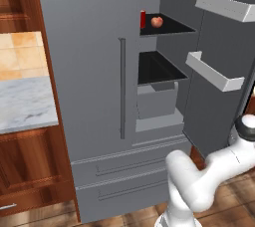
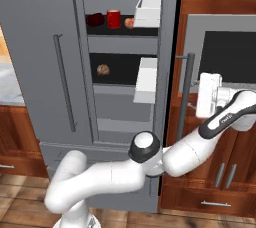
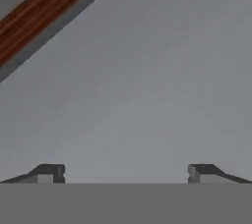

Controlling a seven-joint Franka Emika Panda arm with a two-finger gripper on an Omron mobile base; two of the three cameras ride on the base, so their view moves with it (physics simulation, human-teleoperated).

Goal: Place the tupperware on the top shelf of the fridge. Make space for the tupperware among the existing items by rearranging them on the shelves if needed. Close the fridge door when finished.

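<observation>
The fridge (image 1: 94,71) stands with its right door (image 2: 168,47) swung open and its left door closed. On the top shelf (image 1: 174,27) sit a red can (image 1: 143,19) and a red-orange apple (image 1: 157,22). From the right, the apple, the can and a dark red lump (image 2: 95,19) line that shelf. A brown round lump (image 2: 103,69) lies on the lower shelf (image 1: 162,71). My gripper (image 3: 125,173) is open, nothing between its tips, facing a flat grey surface. The hand (image 2: 209,94) hangs beside the open door's bar handle (image 2: 186,97). The tupperware is out of view.
Two white door bins (image 1: 224,7) (image 1: 214,71) jut from the open door's inner face. Two wide drawers (image 1: 129,171) lie below the doors. A marble counter (image 1: 25,104) is to the left, and wooden cabinets (image 2: 220,187) with a dark oven panel (image 2: 227,57) to the right.
</observation>
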